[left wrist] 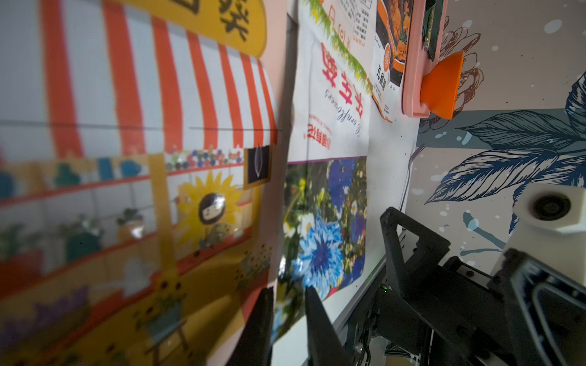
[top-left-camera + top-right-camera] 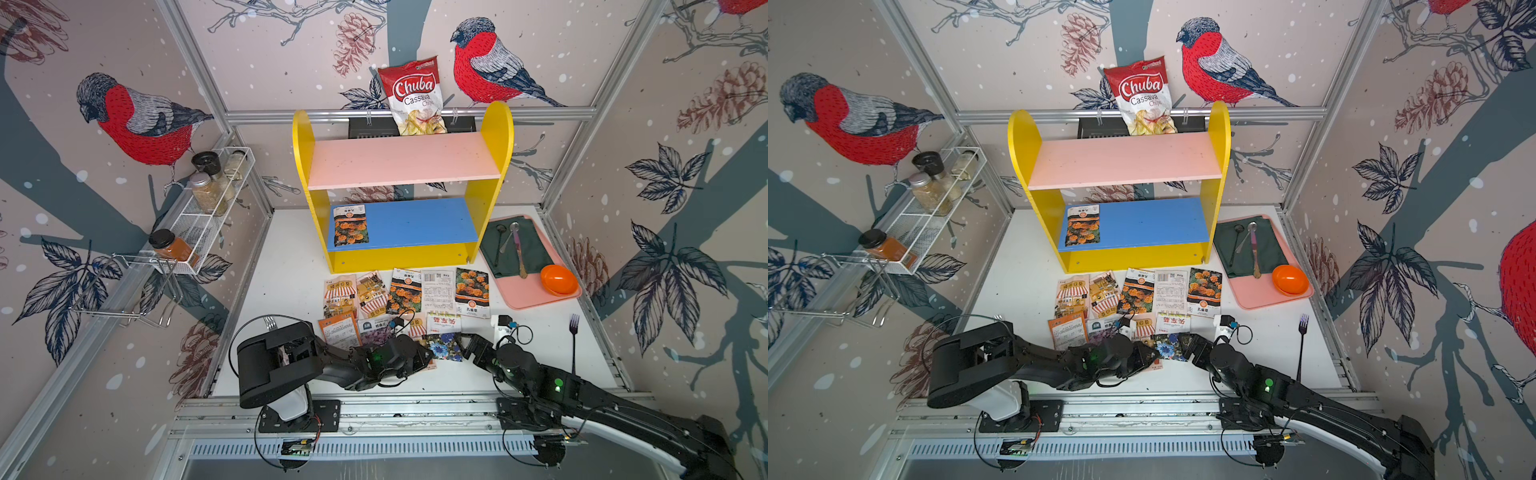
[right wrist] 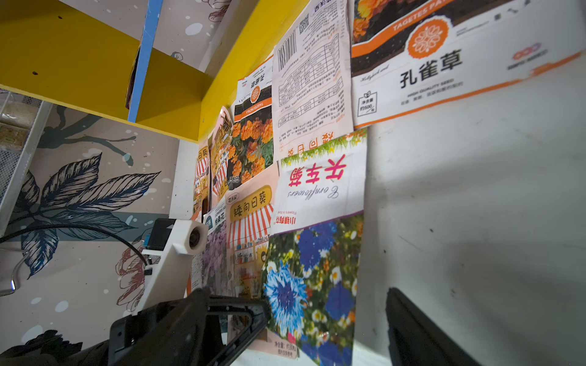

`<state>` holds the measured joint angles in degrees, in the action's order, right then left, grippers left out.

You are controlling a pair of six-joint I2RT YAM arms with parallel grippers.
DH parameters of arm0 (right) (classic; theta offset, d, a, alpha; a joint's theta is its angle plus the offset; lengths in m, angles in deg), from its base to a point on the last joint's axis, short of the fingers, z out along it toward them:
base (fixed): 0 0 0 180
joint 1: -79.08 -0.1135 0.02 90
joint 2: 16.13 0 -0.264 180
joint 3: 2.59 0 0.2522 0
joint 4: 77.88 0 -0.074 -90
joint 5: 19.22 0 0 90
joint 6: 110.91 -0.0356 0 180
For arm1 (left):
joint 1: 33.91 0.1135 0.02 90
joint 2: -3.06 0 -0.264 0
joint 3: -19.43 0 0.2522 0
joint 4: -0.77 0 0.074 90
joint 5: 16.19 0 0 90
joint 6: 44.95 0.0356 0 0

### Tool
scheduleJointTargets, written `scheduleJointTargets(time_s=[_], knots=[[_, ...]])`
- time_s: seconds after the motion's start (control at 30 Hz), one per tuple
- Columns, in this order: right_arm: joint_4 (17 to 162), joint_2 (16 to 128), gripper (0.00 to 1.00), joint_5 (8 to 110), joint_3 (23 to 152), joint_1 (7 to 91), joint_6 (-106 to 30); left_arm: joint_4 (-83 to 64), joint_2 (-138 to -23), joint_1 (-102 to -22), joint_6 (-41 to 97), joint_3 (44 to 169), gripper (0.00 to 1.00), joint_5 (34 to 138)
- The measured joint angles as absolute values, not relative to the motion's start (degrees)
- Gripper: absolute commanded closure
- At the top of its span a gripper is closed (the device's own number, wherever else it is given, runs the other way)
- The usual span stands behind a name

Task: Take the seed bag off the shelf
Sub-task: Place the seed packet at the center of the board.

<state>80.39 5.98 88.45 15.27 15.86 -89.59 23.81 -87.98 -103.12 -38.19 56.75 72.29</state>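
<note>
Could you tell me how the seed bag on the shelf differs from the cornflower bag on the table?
The seed bag shows orange flowers; the cornflower bag shows blue ones. The seed bag lies alone on the blue board; the cornflower bag lies among other packets. Both lie face up.

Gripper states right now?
Left gripper: barely open, nothing clearly gripped.
Right gripper: wide open, straddling the cornflower seed bag, holding nothing.
</note>
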Motion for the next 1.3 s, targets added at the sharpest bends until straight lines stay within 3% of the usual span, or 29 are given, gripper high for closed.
scheduleJointTargets(time_s=[0.37,0.53,0.8,1.07,1.3], knots=[[78.27,6.22,0.08,89.83,16.89,17.26,-87.01,26.30,-87.74,-104.62,-40.93,56.40,0.32,72.36],[78.03,7.49,0.02,89.57,19.07,20.76,-84.48,21.53,-82.15,-104.73,-41.36,55.28,0.05,72.60],[79.97,12.78,0.00,85.11,23.36,28.30,-77.79,9.10,-69.56,-104.73,-37.26,57.55,0.04,70.24],[84.30,21.48,0.00,80.78,28.03,29.85,-72.22,-1.66,-59.44,-104.23,-33.82,59.78,0.04,63.77],[86.33,31.16,0.00,74.07,35.66,31.12,-66.88,-11.03,-48.88,-96.93,-28.99,59.74,0.05,61.76]])
